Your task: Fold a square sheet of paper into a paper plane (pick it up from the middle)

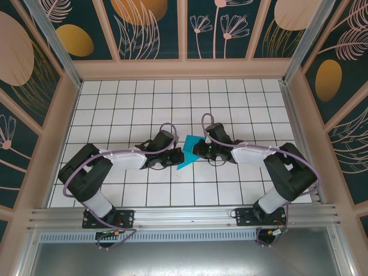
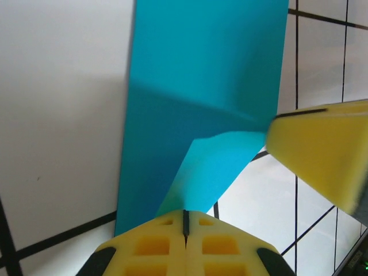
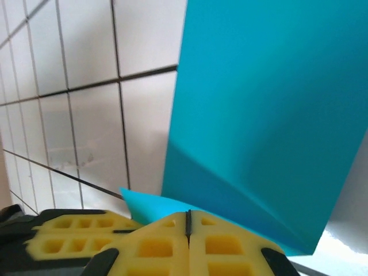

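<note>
The square sheet of paper (image 1: 185, 154) is a creased teal shape in the middle of the tiled table, held between my two grippers. In the left wrist view the paper (image 2: 201, 75) rises from my left gripper (image 2: 185, 215), whose yellow jaws are shut with a lighter flap running into their tips. One yellow finger (image 2: 322, 155) of the right gripper meets the crease from the right. In the right wrist view the paper (image 3: 270, 103) stands over my right gripper (image 3: 188, 217), shut on its lower edge. From above, the left gripper (image 1: 174, 156) and the right gripper (image 1: 196, 150) face each other.
The white grid table (image 1: 172, 98) is boxed in by patterned walls on three sides (image 1: 184, 29). An aluminium rail (image 1: 184, 215) runs along the near edge, carrying both arm bases. The paper casts a soft shadow on the tiles beside it.
</note>
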